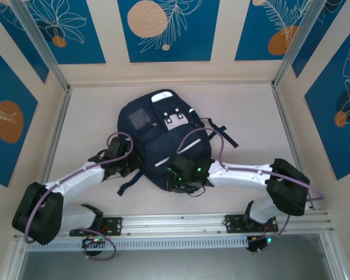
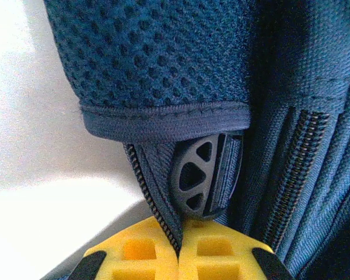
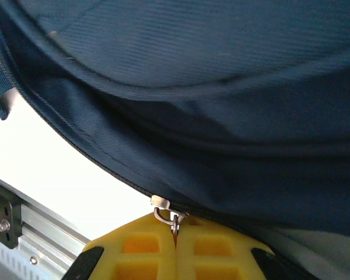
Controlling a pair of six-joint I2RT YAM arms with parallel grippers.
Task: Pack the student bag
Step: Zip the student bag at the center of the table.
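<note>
Navy student bag lies mid-frame; left gripper pinches its zipper edge (bottom centre), right gripper pinches a metal zipper pull.

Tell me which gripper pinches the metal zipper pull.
The right gripper: it clamps the silver zipper pull on the student bag. The left gripper pinches zipper-edged fabric instead.

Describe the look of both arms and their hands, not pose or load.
The left arm and right arm: white shells, bulky black joint housings, purple-grey cables alongside, green lights. The left hand and right hand have yellow fingers with square recesses and black corners.
</note>
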